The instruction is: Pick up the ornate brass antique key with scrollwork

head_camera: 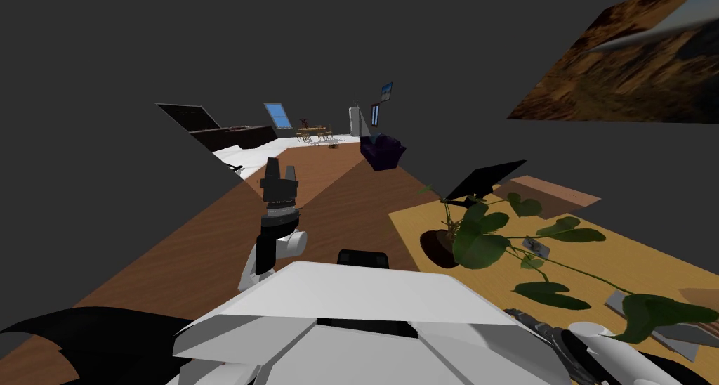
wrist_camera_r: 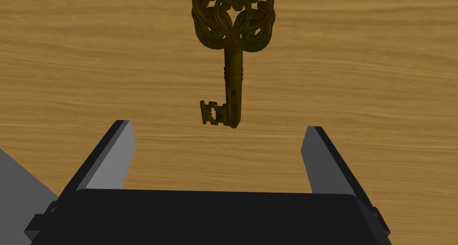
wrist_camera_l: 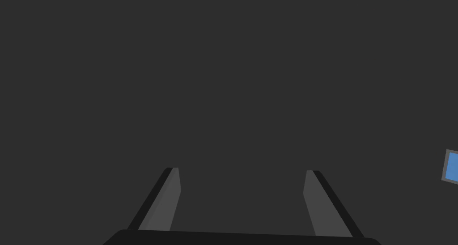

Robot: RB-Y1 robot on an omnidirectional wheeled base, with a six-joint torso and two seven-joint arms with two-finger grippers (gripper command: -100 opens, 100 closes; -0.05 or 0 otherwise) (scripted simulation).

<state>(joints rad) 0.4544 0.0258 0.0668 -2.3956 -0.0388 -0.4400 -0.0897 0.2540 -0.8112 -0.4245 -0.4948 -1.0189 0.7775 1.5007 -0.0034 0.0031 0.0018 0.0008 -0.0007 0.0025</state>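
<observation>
A dark brass key [wrist_camera_r: 233, 54] with a scrollwork bow lies flat on the light wooden tabletop [wrist_camera_r: 380, 77]. Its bit end points toward my right gripper [wrist_camera_r: 219, 130], which hovers just short of it, open, with nothing between the fingers [wrist_camera_r: 123, 153]. The key's bow lies farther from the gripper than the bit. In the head view my right arm [head_camera: 597, 338] reaches over the wooden table [head_camera: 421, 226] at lower right. My left gripper [head_camera: 279, 171] is raised over the floor, and the left wrist view shows it [wrist_camera_l: 241, 171] open and empty.
On the table stand a potted plant with big green leaves [head_camera: 481, 240], a dark tilted panel [head_camera: 484, 180], a small tag [head_camera: 537, 246] and grey flat items [head_camera: 667, 331]. A purple armchair [head_camera: 383, 151] sits farther along the brown floor [head_camera: 175, 254].
</observation>
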